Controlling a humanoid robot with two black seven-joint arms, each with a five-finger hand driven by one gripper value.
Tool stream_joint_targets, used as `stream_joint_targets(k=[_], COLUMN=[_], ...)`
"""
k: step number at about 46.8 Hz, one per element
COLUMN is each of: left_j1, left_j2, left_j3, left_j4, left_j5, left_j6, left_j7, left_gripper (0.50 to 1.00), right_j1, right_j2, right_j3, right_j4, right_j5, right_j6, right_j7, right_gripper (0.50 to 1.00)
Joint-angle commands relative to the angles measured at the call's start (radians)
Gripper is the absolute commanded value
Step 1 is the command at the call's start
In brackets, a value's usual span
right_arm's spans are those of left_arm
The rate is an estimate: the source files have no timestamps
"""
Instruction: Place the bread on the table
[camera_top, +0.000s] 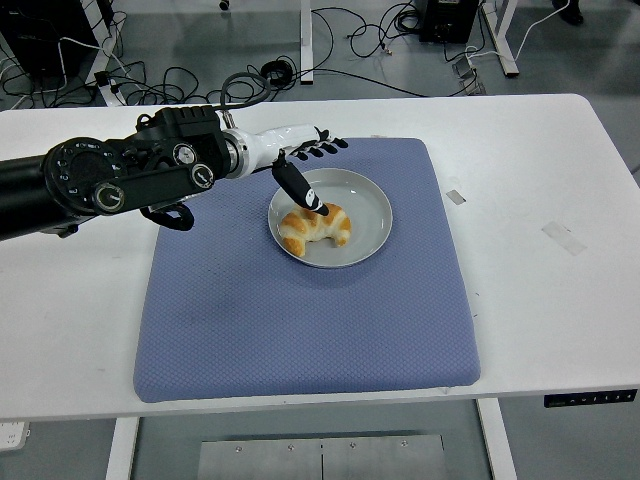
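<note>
Fingers (322, 149): spread, gripping nothing; thumb points down, apparently touching the bread.
Left hand (300, 160): above plate's far-left rim.
Bread (315, 226): on grey plate (370, 205), blue mat (300, 320), table (540, 200) centre.

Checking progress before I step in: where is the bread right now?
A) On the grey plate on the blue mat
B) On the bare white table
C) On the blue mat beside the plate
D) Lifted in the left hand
A: the bread lies on the grey plate, which sits on the blue mat; the left hand is open above it, holding nothing.
</note>
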Motion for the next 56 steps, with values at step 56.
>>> stream_joint_targets(k=[56], left_j1=[0.017], left_j2=[0.008], left_j3=[0.067], left_j4=[-0.024], left_j5=[0.050], left_j6=[-0.018], left_j7=[0.007], left_gripper=[0.793], right_j1=[0.000], right_j2=[0.000], right_j3=[0.001], right_j4=[0.000], right_j5=[0.000], right_j6=[0.000], right_j7=[0.000], right_gripper=[1.000])
